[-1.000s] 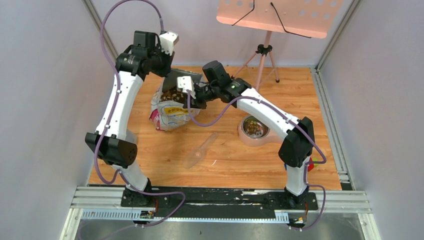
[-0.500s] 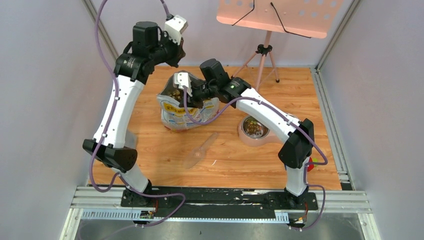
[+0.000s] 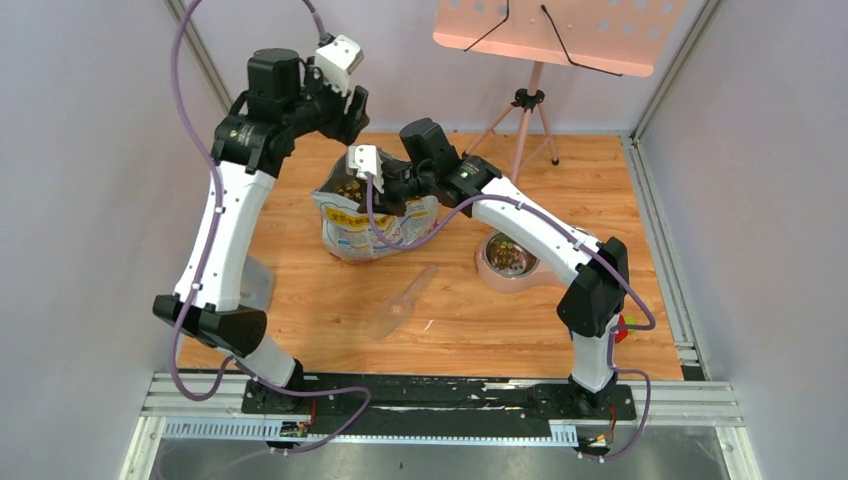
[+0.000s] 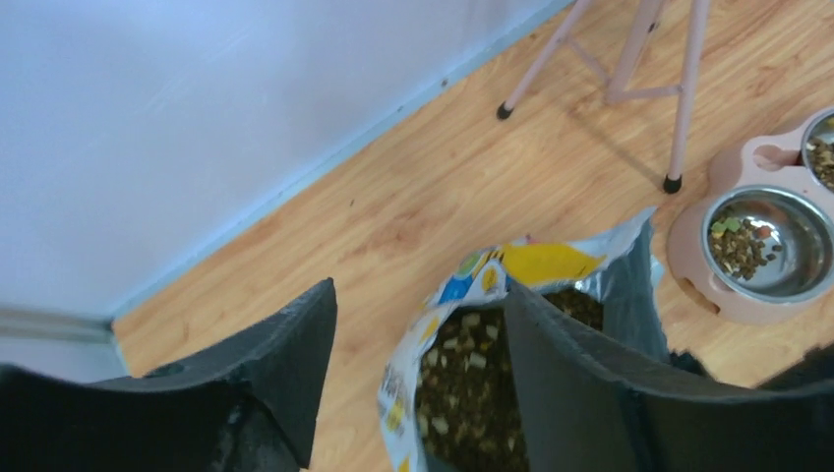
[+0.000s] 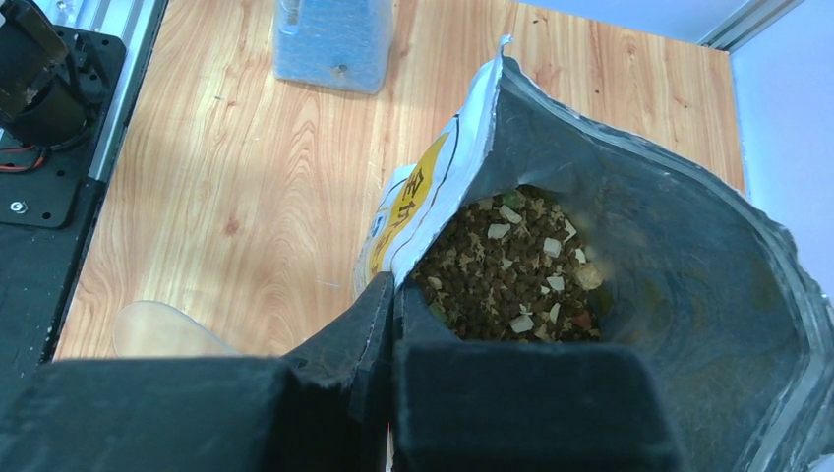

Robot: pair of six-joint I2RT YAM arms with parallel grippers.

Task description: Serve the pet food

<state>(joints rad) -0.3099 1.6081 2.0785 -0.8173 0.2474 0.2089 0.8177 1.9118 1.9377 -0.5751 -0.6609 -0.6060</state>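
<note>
Since a second ago the white, yellow and magenta printed bag (image 3: 358, 226) has come up from a lean to standing, and my left gripper (image 4: 421, 290) has lifted clear of it and opened.

Nearest me, the clear plastic scoop (image 3: 400, 303) lies flat on the wooden table (image 3: 460, 330), apart from both arms and, as far as I can tell, empty. Just beyond it to the right sits the pink feeder with its steel bowl (image 3: 487, 268), which already carries a shallow layer of kibble.

Further back, my right gripper (image 5: 391, 287) is pinched tight on the bag's near rim, keeping the mouth open. The pet food (image 5: 502, 265), a loose brown mass of small pellets with pale bits, sits deep inside the bag. My left gripper hangs above and behind the bag, fingers (image 4: 295, 354) spread wide, with nothing between them.

I judge one portion served (the bowl is far from full). What seems left is taking up the scoop for another load, or simply releasing the bag.
</note>
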